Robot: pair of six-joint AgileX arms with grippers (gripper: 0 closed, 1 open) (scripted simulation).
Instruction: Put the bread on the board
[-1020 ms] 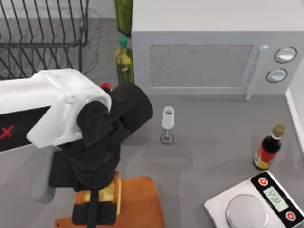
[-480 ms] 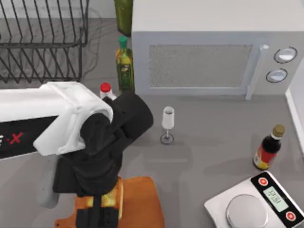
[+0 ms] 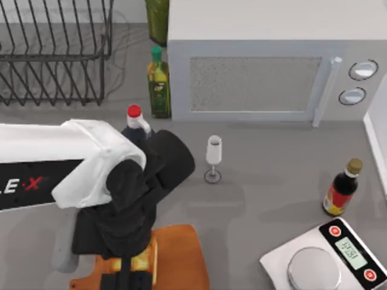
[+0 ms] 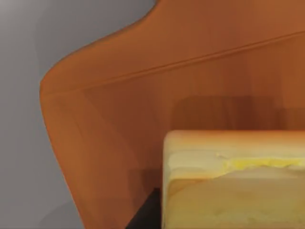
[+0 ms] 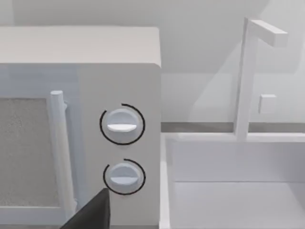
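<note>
Bread [image 3: 145, 257], 1 small golden-yellow toasted chunk, sits over the flat orange-brown wooden board [image 3: 181, 260] at the tabletop's front edge, left of centre, w/ the left gripper [image 3: 128, 279] clamped on it; whether it touches the wood I can't tell. Left wrist view has the chunk [image 4: 233, 181] close above the board's rounded corner [image 4: 119, 119]. Also on the tabletop: 1 white microwave [image 3: 266, 66] w/ 2 dials at the back, 1 wire rack [image 3: 54, 48] in the back left corner, 4 bottles, 1 small glass [image 3: 213, 158], 1 silver scale [image 3: 326, 257] front right; right gripper's state can't be told.
</note>
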